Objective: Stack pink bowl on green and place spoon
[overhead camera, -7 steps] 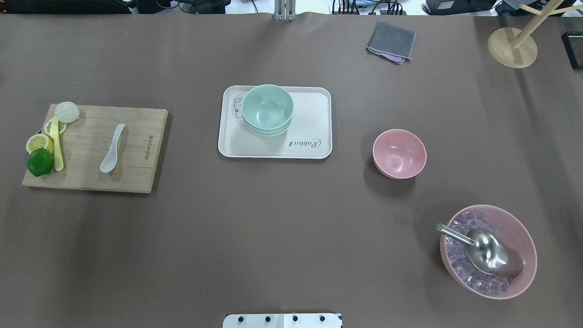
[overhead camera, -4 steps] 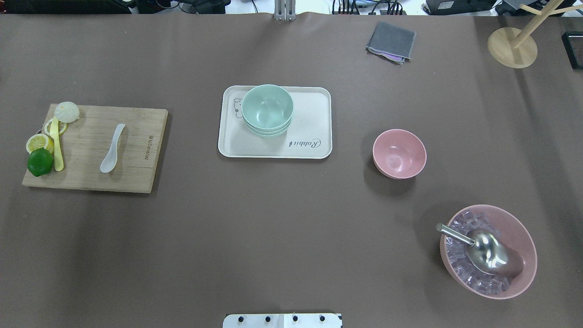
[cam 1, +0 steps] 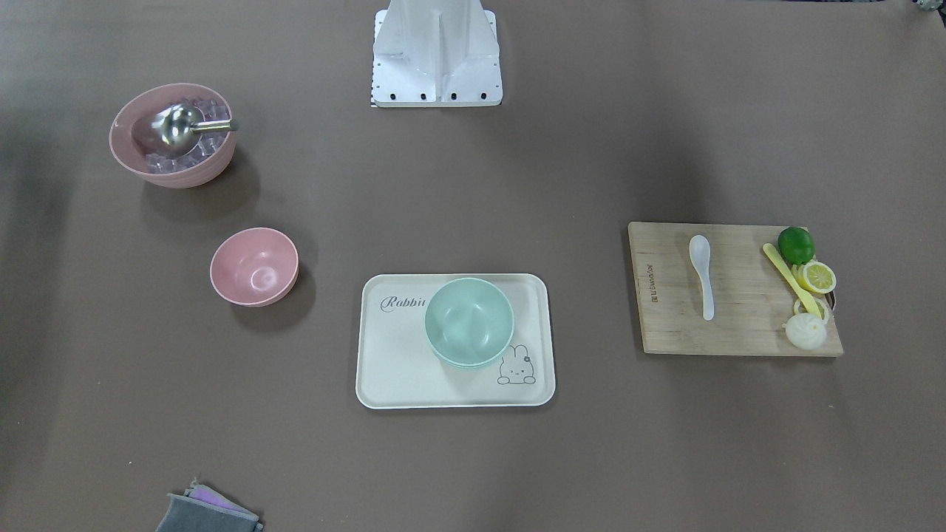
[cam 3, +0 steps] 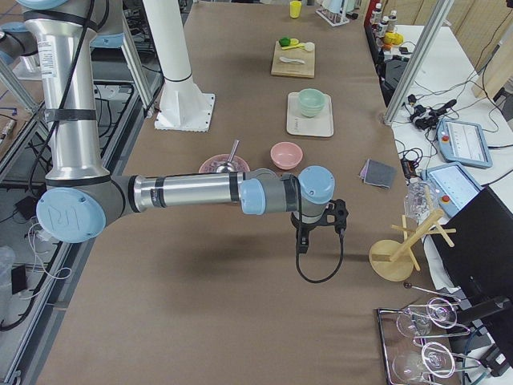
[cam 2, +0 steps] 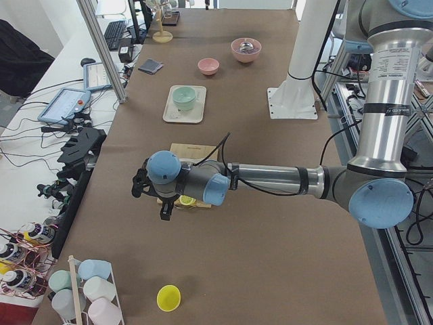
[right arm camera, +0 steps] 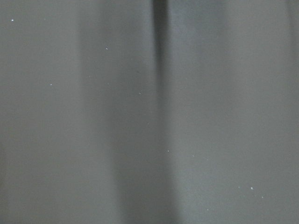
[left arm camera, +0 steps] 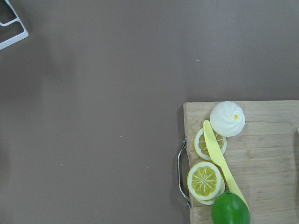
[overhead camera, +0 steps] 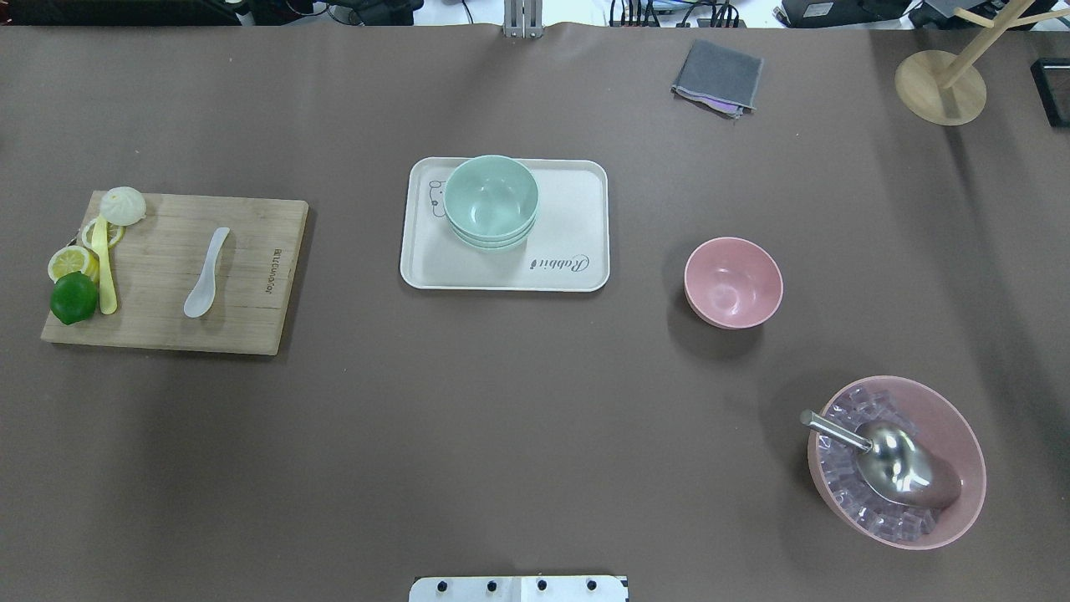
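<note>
A small pink bowl [overhead camera: 733, 281] stands empty on the brown table, right of a cream tray [overhead camera: 577, 209]. A stack of green bowls [overhead camera: 491, 201] stands on the tray's far left part. A white spoon [overhead camera: 206, 272] lies on a wooden cutting board [overhead camera: 251, 318] at the left. My left gripper [cam 2: 152, 200] shows only in the exterior left view, hanging above the table beyond the board's outer end; I cannot tell if it is open. My right gripper [cam 3: 319, 231] shows only in the exterior right view, above bare table past the pink bowl [cam 3: 285, 154]; I cannot tell its state.
A large pink bowl [overhead camera: 961, 435] with ice cubes and a metal scoop [overhead camera: 886, 456] stands near right. A lime [overhead camera: 73, 297], lemon slices, a yellow knife [overhead camera: 104, 272] and a bun [overhead camera: 123, 205] lie on the board's left end. A grey cloth [overhead camera: 718, 77] and a wooden stand [overhead camera: 940, 86] are far right.
</note>
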Robot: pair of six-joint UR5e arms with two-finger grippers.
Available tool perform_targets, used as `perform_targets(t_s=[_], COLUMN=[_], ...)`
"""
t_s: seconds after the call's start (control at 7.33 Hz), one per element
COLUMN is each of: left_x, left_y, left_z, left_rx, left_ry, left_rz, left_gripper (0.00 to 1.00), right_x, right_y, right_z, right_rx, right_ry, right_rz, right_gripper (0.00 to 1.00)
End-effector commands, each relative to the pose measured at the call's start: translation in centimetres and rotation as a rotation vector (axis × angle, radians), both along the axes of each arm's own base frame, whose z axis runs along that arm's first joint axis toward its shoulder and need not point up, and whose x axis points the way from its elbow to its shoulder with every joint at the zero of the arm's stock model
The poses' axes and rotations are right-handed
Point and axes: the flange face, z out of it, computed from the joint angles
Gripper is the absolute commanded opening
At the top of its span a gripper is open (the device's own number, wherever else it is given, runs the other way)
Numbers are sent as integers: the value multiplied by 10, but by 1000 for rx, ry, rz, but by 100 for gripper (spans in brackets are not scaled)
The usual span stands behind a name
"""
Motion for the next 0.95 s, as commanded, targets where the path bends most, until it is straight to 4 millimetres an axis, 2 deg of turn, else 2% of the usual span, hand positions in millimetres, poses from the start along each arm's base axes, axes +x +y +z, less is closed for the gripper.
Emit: perform_targets(t_s=[0.0,0.14,0.27,0.41,0.68,0.82], left_x=[3,3,3,4,9,10], left_y=[-8,-9,-19,-23,-24,-27], left_z=[2,2,-14,-18,-13,-13], left_rx=[93,113,151,163,159,135], left_ry=[4,-2,-39,-53,-50,-49], left_rz=[6,6,-5,-7,4,-6], left_gripper=[99,99,99,99,99,99], right_x=[-38,-63,-72,-88,-137,-156], right_y=[-29,-38,-49,-60,-73,-73], right_z=[-41,-64,-87,-108,-152,-160], right_rx=[106,109,106,100,113,123], right_ry=[-29,-71,-83,-93,-111,-115], right_rz=[-49,-62,-43,-37,-71,-97], right_gripper=[100,100,100,100,100,100])
